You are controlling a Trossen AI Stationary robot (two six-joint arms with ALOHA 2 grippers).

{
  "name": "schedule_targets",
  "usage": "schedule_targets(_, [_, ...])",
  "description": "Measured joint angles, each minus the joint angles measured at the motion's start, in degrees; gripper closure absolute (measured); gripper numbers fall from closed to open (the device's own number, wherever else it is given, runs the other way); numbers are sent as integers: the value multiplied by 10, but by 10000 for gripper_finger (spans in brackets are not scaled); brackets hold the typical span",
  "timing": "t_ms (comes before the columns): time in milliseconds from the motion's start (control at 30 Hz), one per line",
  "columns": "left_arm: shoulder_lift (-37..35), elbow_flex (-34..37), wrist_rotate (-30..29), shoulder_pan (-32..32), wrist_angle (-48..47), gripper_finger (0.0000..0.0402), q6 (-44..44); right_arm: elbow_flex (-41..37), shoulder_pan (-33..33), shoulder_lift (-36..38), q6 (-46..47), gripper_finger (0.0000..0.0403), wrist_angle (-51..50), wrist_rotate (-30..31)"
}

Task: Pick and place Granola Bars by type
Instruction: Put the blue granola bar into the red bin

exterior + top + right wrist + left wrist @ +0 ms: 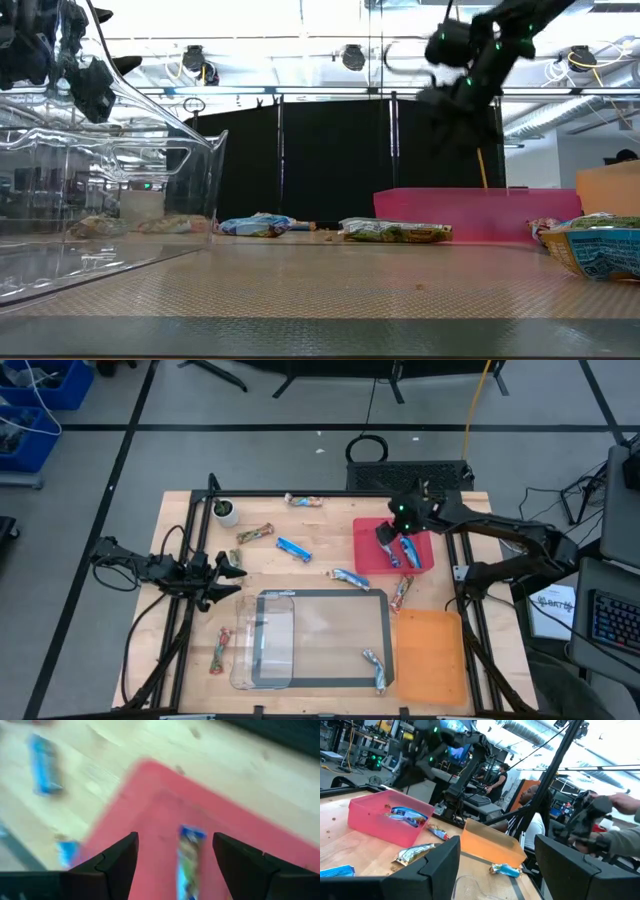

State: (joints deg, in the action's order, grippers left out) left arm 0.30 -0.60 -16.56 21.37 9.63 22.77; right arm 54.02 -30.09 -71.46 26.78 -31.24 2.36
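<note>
Barely underway, I'd say: the right gripper hangs released over the red tray at two o'clock, two bars inside, while the other bars lie scattered on the surface and the orange tray sits bare.

No legible text, granola bars wrappers perhaps printed (too blurred), nothing readable elsewhere

blue bar, pink tray, orange tray
</note>
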Motion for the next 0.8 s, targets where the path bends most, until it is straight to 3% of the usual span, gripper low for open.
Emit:
schedule_targets(400, [0,0,0,0,0,147,0,180,36,-2,-86,155,76,8])
schedule_targets(800, [0,0,0,0,0,147,0,405,47,-109,-165,155,35,-13])
